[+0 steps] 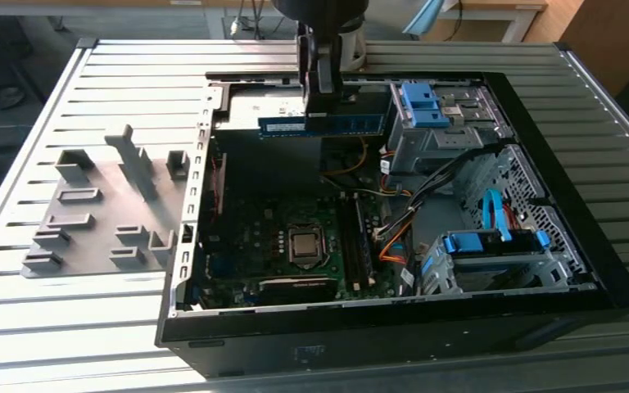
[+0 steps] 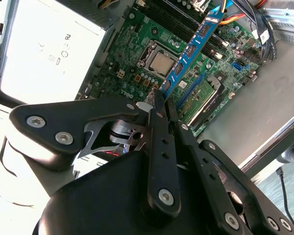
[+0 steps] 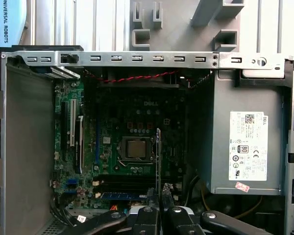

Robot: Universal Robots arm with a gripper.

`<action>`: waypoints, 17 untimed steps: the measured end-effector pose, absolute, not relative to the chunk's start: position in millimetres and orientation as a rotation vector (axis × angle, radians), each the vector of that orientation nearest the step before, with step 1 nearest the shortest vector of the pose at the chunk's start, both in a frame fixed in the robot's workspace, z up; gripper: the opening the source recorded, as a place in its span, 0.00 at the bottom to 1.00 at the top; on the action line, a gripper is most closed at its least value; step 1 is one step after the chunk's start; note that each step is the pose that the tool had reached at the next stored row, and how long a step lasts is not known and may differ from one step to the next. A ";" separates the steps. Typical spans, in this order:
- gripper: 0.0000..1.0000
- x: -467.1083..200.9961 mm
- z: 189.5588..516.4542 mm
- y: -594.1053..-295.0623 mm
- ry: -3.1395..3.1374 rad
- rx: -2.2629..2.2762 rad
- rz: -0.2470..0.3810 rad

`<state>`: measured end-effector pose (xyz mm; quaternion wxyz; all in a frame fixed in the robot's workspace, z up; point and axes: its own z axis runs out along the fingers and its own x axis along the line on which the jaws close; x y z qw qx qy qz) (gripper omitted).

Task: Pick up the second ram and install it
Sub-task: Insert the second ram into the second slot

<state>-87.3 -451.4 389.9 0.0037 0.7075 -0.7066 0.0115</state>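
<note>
slim blue ram stick (image 1: 353, 123), row of black chips, maybe a pale sticker near one end, clamped in the gripper (image 1: 320, 113), held level over the open pc case (image 1: 402, 315)

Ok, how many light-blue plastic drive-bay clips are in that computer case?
2. One light-blue plastic clip sits on the far drive cage, the other clip on the near cage. Others may be hidden.
</note>
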 end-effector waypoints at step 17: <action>0.14 -86.7 389.7 -451.4 -2.318 2.107 0.036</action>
